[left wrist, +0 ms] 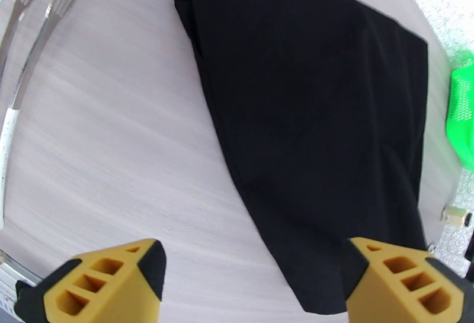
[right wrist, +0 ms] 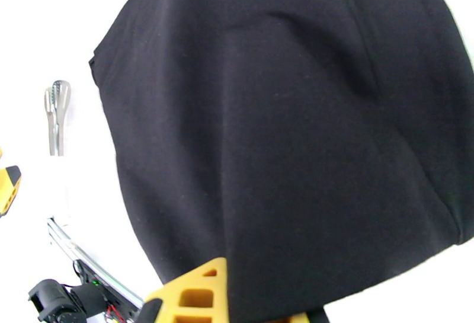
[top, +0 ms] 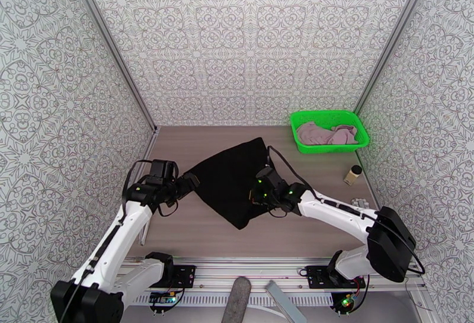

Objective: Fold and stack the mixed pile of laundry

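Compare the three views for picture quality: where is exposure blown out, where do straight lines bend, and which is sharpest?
Top view: sharpest, evenly lit, soft shadows by the black cloth. Left wrist: the lens bends the edge of the table, grain smeared. Right wrist: the table is washed out white around the cloth.

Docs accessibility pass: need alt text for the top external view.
A black garment lies spread on the table between two robot arms, with the right gripper shut on its right side and the left gripper open by its left corner. A pink garment sits in a green basket at the far right.
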Available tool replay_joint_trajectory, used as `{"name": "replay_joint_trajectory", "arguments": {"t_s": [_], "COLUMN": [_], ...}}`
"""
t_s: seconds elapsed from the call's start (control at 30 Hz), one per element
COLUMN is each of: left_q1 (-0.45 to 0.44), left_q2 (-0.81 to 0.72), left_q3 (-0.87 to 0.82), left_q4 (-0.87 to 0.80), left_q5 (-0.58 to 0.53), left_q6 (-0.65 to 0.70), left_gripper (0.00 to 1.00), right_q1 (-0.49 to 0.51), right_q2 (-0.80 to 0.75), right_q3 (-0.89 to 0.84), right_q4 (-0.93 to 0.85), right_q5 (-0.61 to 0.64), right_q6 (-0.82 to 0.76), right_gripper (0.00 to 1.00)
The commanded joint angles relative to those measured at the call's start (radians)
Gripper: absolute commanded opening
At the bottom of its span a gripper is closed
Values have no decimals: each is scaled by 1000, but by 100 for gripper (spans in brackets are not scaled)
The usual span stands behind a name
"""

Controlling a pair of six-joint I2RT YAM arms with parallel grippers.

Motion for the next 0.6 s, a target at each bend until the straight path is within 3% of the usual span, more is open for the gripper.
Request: {"name": "replay_joint_trajectory", "arguments": {"t_s": [0.0, 0.57], "left_q1": [10, 11], "left_q2": [26, 230], "left_q3": [-24, -10], "left_q4": [56, 229], "left_q5": [28, 32], "left_q6": [11, 19], "left_gripper": [78, 73], "right_q1": [-34, -76], "right_q2": [-34, -20], "right_q3": [42, 196], "right_q4": [-55, -92], "right_q5": [-3, -153], "right_q6": [-83, -276], "right_gripper": [0, 0]}}
